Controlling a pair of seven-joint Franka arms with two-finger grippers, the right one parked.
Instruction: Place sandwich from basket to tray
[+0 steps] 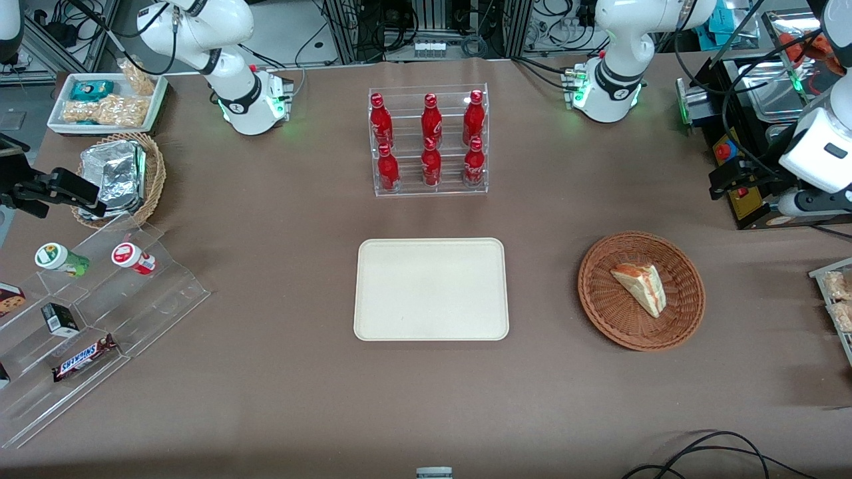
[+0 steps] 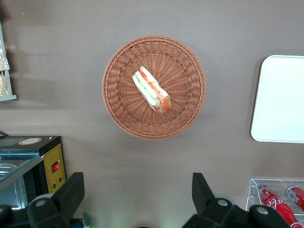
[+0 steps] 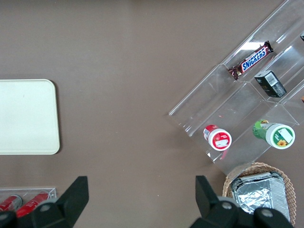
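Wicker basket [image 1: 641, 290], reddish-brown, right of frame centre in front view; sandwich [image 1: 640, 288] laid flat at its middle, exposed for top grasp. Claw [image 2: 137, 197] held high above basket, spread wide, nothing gripped. Cream tray [image 1: 431, 289] at frame centre, left bare for drop-off.

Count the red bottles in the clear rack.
6. The red bottles stand in the clear acrylic rack, farther from the front camera than the tray: three on the upper step, three on the lower. None looks hidden. The left gripper hangs open above the table near the basket.
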